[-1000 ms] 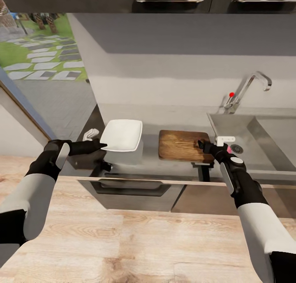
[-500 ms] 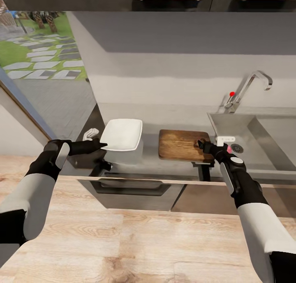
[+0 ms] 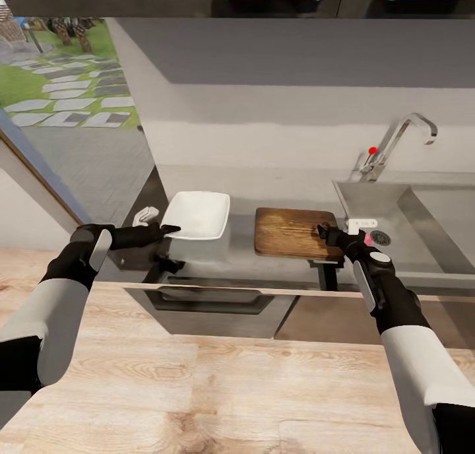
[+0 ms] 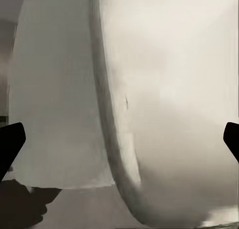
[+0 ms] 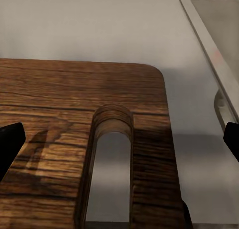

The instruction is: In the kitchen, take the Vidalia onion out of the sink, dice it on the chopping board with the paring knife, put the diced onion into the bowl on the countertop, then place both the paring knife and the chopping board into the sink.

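Open at bowl (image 3: 196, 215) rim, left end effector (image 3: 169, 229); right end effector (image 3: 321, 231) open at chopping board (image 3: 293, 233) handle edge.

Oven (image 3: 218, 305) under counter; window (image 3: 66, 84) shows garden; wood floor (image 3: 198, 388).

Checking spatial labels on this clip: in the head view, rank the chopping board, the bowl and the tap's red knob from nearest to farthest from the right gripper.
1. chopping board: right at the right gripper, whose fingertips sit at its sink-side edge.
2. red knob: behind the gripper, at the tap's base by the wall.
3. bowl: across the board, on the robot's left, by the left gripper.
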Robot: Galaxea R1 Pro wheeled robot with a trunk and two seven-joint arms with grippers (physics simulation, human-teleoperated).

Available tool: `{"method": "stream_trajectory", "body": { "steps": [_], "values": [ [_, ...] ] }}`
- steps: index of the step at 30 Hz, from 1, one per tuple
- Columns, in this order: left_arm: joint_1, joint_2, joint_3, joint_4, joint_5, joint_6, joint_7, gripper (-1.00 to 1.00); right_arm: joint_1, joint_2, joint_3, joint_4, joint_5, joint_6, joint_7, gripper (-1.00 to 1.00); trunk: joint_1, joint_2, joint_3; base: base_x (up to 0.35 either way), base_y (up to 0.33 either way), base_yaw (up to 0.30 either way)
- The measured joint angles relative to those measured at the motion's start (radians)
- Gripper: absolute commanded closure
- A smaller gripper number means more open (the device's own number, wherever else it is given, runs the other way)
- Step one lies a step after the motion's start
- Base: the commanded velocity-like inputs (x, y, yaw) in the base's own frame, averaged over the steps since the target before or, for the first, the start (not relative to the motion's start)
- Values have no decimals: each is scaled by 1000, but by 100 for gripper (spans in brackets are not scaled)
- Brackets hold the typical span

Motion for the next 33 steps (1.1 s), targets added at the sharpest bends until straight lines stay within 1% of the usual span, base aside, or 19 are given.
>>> {"method": "stream_trajectory", "body": {
  "steps": [8,26,33],
  "values": [
    [0,0,0,0,0,0,0,-100,0,0,0,0,0,0,0,-100,0,0,4,0,0,0],
    [0,3,4,-11,0,2,0,-100,0,0,0,0,0,0,0,-100,0,0,32,0,0,0],
    [0,3,17,-14,0,2,0,-100,0,0,0,0,0,0,0,-100,0,0,43,0,0,0]
  ]
}}
